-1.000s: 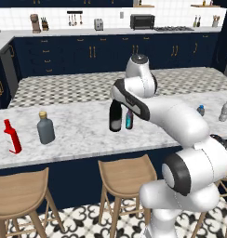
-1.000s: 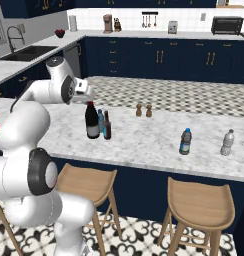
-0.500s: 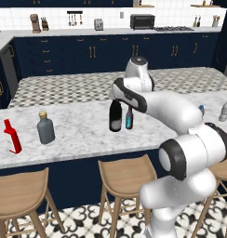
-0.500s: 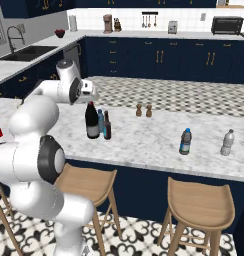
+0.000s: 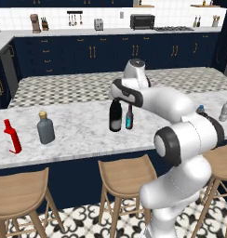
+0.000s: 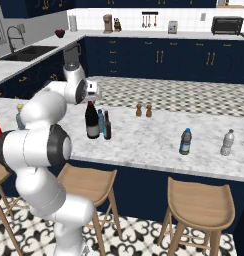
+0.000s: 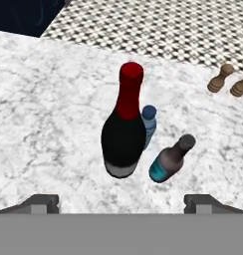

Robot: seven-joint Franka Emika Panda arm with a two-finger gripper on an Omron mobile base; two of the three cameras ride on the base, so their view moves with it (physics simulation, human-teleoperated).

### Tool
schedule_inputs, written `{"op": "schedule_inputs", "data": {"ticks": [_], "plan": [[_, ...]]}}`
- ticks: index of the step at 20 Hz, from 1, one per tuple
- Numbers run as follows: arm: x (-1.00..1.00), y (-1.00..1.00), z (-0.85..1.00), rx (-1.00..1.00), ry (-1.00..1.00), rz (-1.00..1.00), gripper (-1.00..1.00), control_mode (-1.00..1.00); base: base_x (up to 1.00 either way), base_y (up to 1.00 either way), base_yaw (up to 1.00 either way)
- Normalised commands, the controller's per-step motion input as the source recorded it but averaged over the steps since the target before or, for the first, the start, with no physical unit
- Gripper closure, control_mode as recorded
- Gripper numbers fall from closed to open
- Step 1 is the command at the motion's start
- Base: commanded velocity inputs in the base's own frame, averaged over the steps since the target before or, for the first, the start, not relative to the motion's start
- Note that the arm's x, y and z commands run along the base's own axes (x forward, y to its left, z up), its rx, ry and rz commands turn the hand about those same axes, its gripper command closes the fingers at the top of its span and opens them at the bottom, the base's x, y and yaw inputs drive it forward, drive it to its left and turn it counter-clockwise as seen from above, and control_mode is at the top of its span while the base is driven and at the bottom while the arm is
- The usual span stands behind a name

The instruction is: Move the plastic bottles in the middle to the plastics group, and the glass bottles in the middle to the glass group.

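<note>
Hand view is looking down on three bottles standing upright in a tight cluster on the marble counter (image 7: pixel 49 109). The wine bottle (image 7: pixel 124 134), black with a red neck, is standing nearest the middle of the view, above and between the two finger tips, which are sitting wide apart at the bottom corners with nothing between them. The pale-blue plastic bottle (image 7: pixel 148 123) is peeking out just behind the wine bottle, touching or nearly touching it. The brown-necked bottle (image 7: pixel 169 160) with its teal label is standing just beside them, to the right in this view. None of the labels is showing any writing I can read.

From the left base view, the gripper (image 5: pixel 116 96) is hanging just above the wine bottle's neck, clear of it. Far along the counter the red bottle (image 5: pixel 12 137) and the squat grey bottle (image 5: pixel 45 128) are standing near each other, well apart from the cluster.

From the right base view, the blue-labelled water bottle (image 6: pixel 185 142) and the clear water bottle (image 6: pixel 227 143) are standing toward the other end of the counter. Two small wooden shakers (image 6: pixel 143 110) are sitting side by side behind the cluster.
</note>
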Motion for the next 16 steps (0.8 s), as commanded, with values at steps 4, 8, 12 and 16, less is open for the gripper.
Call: {"op": "schedule_inputs", "data": {"ticks": [4,8,12,16], "plan": [[0.26,0.04,0.0,0.0,0.01,0.0,-1.0,-1.0,0.0,0.0,0.0],[0.1,0.0,-0.08,0.0,0.0,0.0,-1.0,-1.0,0.0,0.0,0.0],[0.13,0.0,-0.16,0.0,0.0,0.01,-1.0,-1.0,0.0,0.0,0.0],[0.16,0.0,-0.16,0.0,0.0,0.04,-1.0,-1.0,0.0,0.0,0.0]]}}
